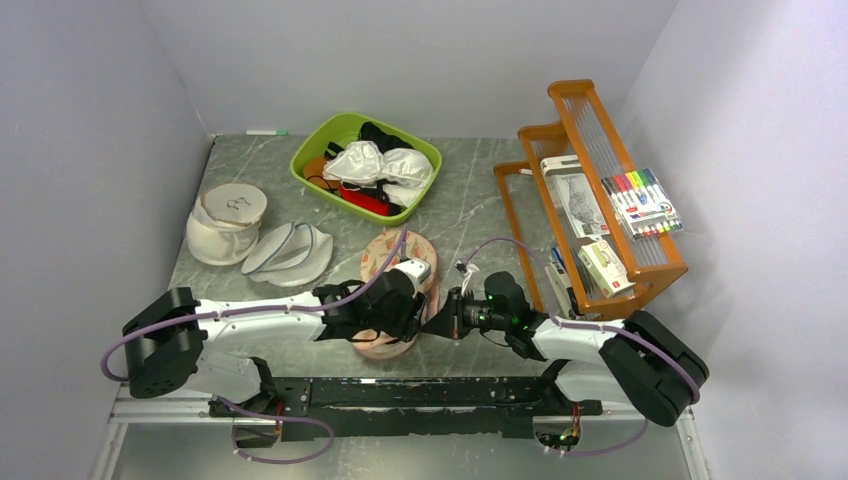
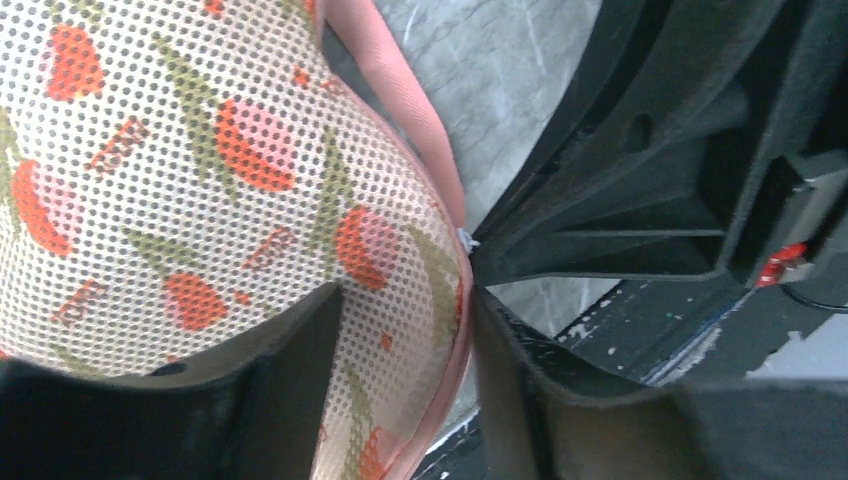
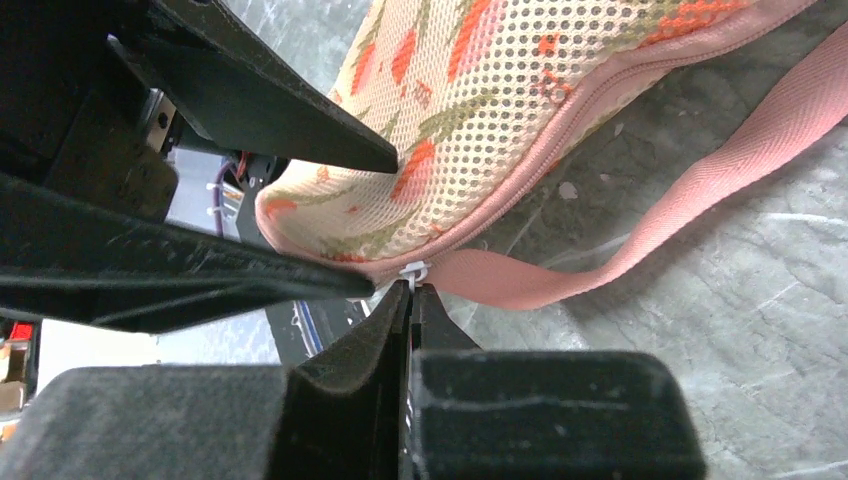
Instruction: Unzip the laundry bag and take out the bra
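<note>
You are at the unzipping step, and the zip looks closed all along the edge that shows, so the task is barely begun. The laundry bag (image 1: 385, 258) lies on the table (image 1: 470, 210) just in front of both arms. Your left claw (image 2: 405, 330) is still about half open on the bag's near end, one finger on the printed mesh and the other outside the pink seam. Your right claw (image 3: 410, 295) has its fingers pressed together on the small white zip pull (image 3: 413, 271). The next move, as I judge it, calls for drawing that pull along the curved seam while your left claw anchors the fabric. Follow the curve, or the tab may slip out. The bra is not visible in any view; it is presumably inside the bag. The top view gives you the layout but hides the pull under the two claws. Both wrist views show the pinch on the tab and the loose pink strap (image 3: 720, 150) trailing beside it. The left wrist view shows how the bag's edge sits between your left fingers.
</note>
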`<action>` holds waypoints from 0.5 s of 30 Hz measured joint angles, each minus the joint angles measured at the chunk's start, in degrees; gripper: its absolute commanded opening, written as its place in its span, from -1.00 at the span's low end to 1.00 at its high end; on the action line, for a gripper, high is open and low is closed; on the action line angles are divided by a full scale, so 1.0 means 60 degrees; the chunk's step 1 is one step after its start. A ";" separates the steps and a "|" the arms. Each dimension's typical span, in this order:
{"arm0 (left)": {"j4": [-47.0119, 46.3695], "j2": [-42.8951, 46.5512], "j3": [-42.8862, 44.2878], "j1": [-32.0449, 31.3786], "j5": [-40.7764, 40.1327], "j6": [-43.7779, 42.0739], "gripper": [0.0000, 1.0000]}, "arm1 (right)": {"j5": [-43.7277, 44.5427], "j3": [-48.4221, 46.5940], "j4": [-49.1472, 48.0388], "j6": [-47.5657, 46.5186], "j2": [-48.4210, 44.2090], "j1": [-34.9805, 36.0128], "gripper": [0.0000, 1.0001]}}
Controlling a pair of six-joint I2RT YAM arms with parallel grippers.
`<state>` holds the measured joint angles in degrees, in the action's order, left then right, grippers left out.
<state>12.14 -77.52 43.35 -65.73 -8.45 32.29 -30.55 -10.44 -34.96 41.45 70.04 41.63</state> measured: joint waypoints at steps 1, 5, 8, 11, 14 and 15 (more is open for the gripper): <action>0.0022 -0.0033 -0.0022 -0.0007 -0.0076 0.0025 -0.01 | 0.0004 0.0000 -0.0007 0.0004 0.0033 0.0036 -1.00; 0.0084 -0.0164 -0.0138 -0.0018 -0.0280 0.0102 0.27 | 0.0076 -0.0011 0.0000 -0.0015 0.0033 0.0080 -1.00; 0.0007 -0.0153 -0.0335 -0.0018 -0.0277 0.0160 0.42 | 0.0095 -0.0015 0.0022 -0.0025 0.0029 0.0095 -1.00; -0.0204 -0.0073 -0.0586 -0.0015 -0.0109 0.0197 0.43 | 0.0087 -0.0036 0.0022 -0.0025 0.0040 0.0102 -1.00; -0.0393 0.0044 -0.0750 -0.0018 -0.0011 0.0237 0.43 | 0.0080 -0.0087 0.0029 -0.0025 0.0087 0.0131 -1.00; -0.0444 0.0073 -0.0798 -0.0018 -0.0007 0.0266 0.43 | 0.0080 -0.0091 0.0033 -0.0022 0.0106 0.0135 -1.00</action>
<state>9.47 -77.08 38.57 -65.84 -8.49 33.89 -30.06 -10.98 -34.76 41.32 70.67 42.44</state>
